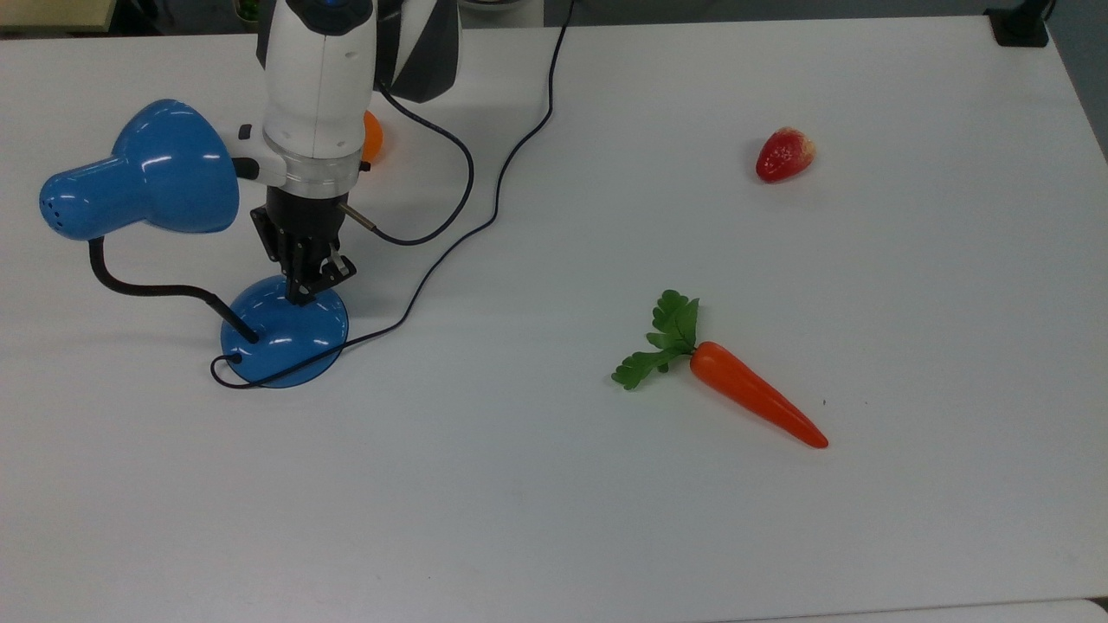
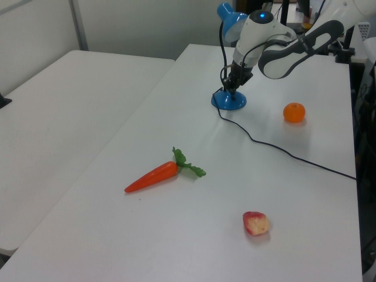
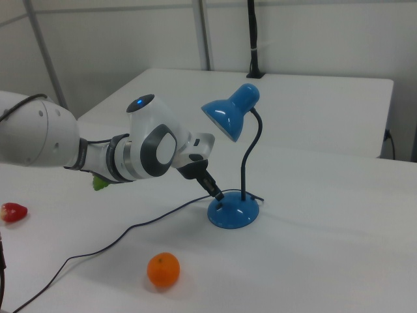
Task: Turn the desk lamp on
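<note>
At the top view's left edge of the white tabletop (image 1: 554,519) stands the glossy blue desk lamp with bell-shaped shade and black bendy neck (image 1: 143,182), its round domed base (image 1: 286,333) nearest the arm. Black two-finger gripper (image 1: 305,290) points down onto the dome's upper part, where the switch should be; the tip appears to touch or sit just above it, contact not confirmed. Jaws look clenched together, holding nothing, forming one poking tip. Judgement: remaining move is a short press straight down along the gripper's own axis. Shade hangs just beside the wrist on the top view's left. Thin black cord (image 1: 450,251) trails away on the top view's right. Plastic orange carrot (image 1: 753,402), red strawberry (image 1: 783,154) and orange ball (image 3: 163,270) lie well apart
</note>
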Robot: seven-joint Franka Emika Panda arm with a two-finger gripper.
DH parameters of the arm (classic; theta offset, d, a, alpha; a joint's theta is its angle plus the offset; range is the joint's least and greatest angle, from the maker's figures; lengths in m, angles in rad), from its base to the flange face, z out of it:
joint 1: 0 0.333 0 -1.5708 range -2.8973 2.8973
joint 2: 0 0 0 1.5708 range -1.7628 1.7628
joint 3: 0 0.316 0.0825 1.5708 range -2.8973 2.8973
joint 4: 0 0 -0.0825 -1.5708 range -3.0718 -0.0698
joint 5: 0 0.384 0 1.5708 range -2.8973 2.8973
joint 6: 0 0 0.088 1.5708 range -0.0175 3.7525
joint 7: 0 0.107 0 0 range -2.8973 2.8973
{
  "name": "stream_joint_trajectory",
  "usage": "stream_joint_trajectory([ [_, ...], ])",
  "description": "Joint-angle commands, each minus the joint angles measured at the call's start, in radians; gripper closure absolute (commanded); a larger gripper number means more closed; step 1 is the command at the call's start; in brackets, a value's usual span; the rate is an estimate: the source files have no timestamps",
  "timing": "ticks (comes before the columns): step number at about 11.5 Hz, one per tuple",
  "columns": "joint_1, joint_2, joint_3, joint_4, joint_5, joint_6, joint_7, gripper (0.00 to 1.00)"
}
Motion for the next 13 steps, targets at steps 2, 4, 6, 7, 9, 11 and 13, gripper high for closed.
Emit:
stream_joint_trajectory([
  [2,0.014,0.034,-0.003,0.033,-0.047,0.011,0.069,0.96],
  [4,0.014,0.036,-0.003,0.031,-0.053,0.011,0.074,0.96],
  [6,0.016,0.036,-0.003,0.03,-0.053,0.01,0.074,0.95],
  [7,0.016,0.036,-0.003,0.028,-0.053,0.01,0.074,0.95],
  [9,0.016,0.036,-0.003,0.028,-0.053,0.01,0.074,0.95],
  [11,0.016,0.037,-0.003,0.028,-0.053,0.01,0.074,0.95],
  [13,0.016,0.039,-0.003,0.028,-0.053,0.01,0.075,0.95],
])
